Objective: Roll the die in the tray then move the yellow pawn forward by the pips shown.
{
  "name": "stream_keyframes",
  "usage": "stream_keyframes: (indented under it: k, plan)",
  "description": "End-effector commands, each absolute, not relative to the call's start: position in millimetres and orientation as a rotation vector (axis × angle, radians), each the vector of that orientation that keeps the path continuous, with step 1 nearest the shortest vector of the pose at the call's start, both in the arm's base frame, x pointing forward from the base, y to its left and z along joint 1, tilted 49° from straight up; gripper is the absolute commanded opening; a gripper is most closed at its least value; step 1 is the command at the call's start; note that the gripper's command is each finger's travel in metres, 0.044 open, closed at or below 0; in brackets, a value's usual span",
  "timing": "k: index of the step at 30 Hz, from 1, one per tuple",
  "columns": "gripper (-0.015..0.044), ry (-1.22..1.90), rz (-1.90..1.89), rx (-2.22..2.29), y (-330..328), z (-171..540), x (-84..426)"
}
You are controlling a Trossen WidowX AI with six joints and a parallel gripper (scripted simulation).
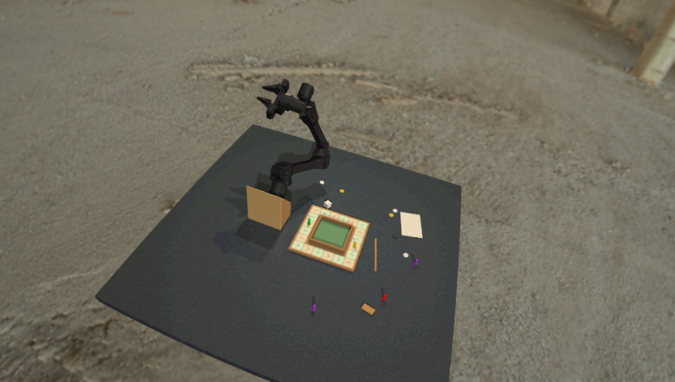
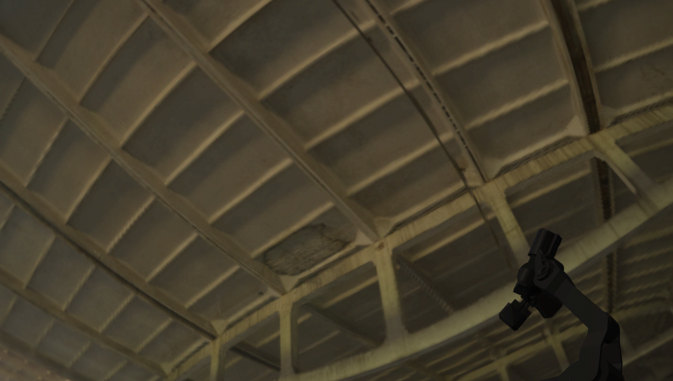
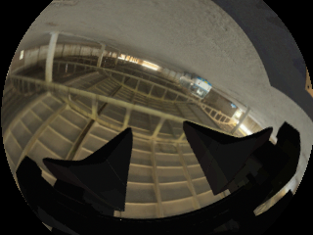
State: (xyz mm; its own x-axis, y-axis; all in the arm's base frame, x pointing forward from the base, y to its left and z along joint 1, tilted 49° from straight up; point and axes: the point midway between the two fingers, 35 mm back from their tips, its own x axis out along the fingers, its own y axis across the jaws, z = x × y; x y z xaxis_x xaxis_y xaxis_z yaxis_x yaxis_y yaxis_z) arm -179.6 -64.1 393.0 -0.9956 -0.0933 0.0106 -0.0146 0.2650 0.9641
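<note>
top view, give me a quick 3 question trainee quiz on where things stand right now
1. True or false: the die lies inside the green tray.
2. Which pawn stands on the board's left-hand track? A) red B) green C) purple
3. Fill in: the jaws of the gripper are raised high above the table, parted and holding ____.

Key: 1. False; it sits on the table just beyond the board's far edge. 2. B; the green pawn is there, the yellow pawn on the right-hand track. 3. nothing.
</note>
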Motion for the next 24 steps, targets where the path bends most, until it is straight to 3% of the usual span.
stream_keyframes:
  k: [1,13,24]
  plan:
    - [0.0275,-2.140,-1.957,0.465,-127,371,-169]
    - [0.0275,-1.096,-1.809,1.150,-254,301,-39]
    - [0.0275,-0.195,-1.330,1.395,-242,228,133]
